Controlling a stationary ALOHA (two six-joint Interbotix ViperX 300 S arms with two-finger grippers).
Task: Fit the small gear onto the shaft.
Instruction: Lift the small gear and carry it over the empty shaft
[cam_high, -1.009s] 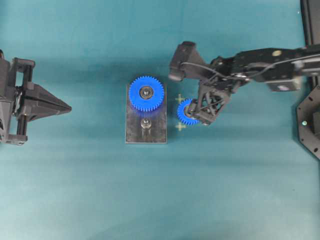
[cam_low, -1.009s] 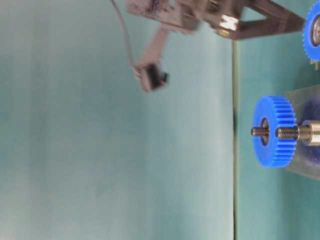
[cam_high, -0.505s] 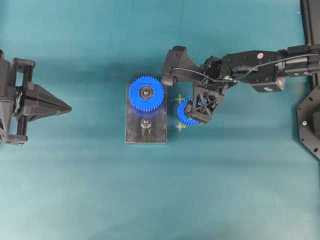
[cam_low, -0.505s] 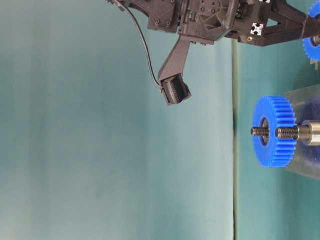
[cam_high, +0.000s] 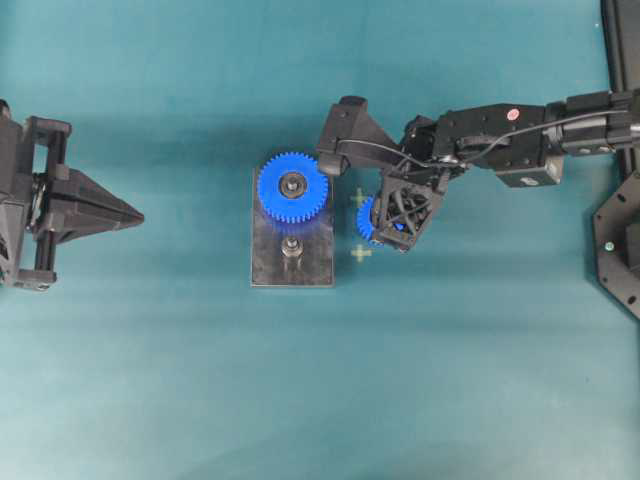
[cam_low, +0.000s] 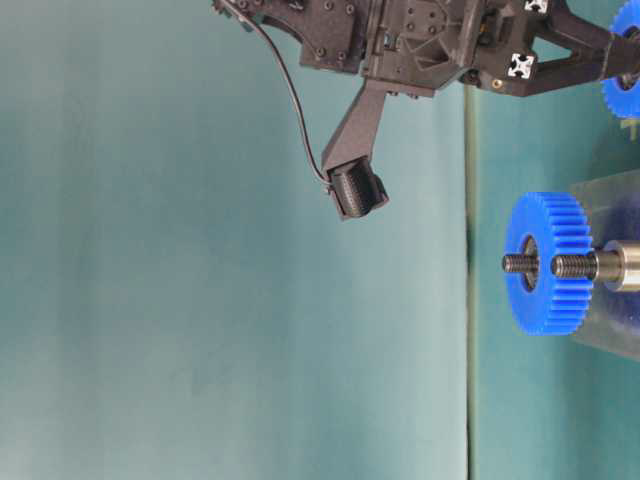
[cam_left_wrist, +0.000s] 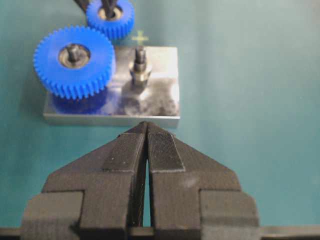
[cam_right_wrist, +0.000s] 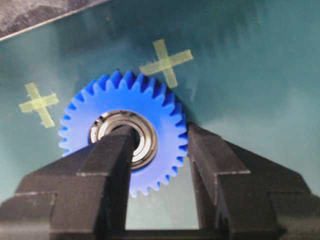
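The right gripper (cam_right_wrist: 160, 165) has one of its fingers (cam_right_wrist: 112, 165) in the small gear's (cam_right_wrist: 125, 131) hub and the other at its toothed rim, straddling it on the teal surface (cam_high: 450, 380). At nine o'clock from it, the plate (cam_high: 291, 262) carries the bare shaft (cam_high: 291, 247) and one large gear (cam_high: 292, 186). The left gripper's (cam_left_wrist: 146, 145) fingers are pressed together. Two gears, two tape crosses (cam_right_wrist: 166, 62).

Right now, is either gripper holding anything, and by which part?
The right gripper pinches the small gear: one finger in the hub hole, the other outside the teeth. The left gripper holds nothing.
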